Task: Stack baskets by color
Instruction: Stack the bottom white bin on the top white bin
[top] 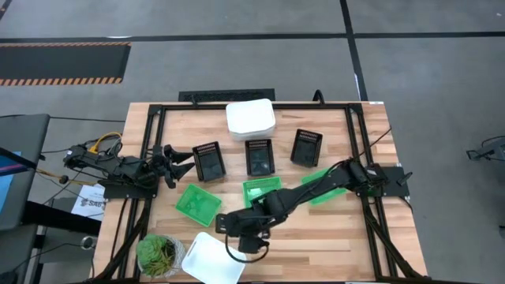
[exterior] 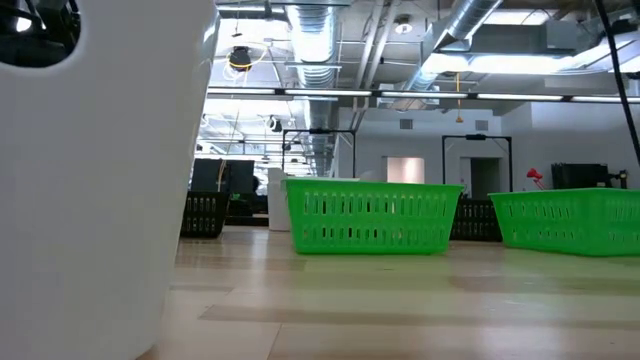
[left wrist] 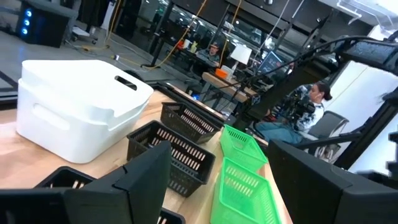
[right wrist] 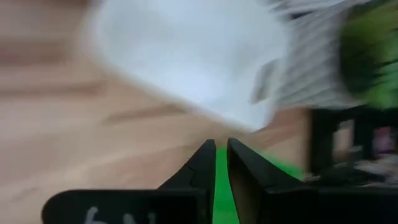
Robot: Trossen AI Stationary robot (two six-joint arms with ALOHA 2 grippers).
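Observation:
Three green baskets lie on the table: one at the left, one in the middle, and one partly under my right arm. Three black baskets stand in a row behind them. A white stack sits at the far edge. A single white basket lies at the near edge. My right gripper hangs slanting down just above and beside that white basket. Its fingers stand a narrow gap apart, with green showing through. My left gripper waits open at the table's left.
A round potted plant stands at the near left corner beside the single white basket. A black frame runs around the table's edges. Bare wood lies at the near right. A person sits in the room beyond the table.

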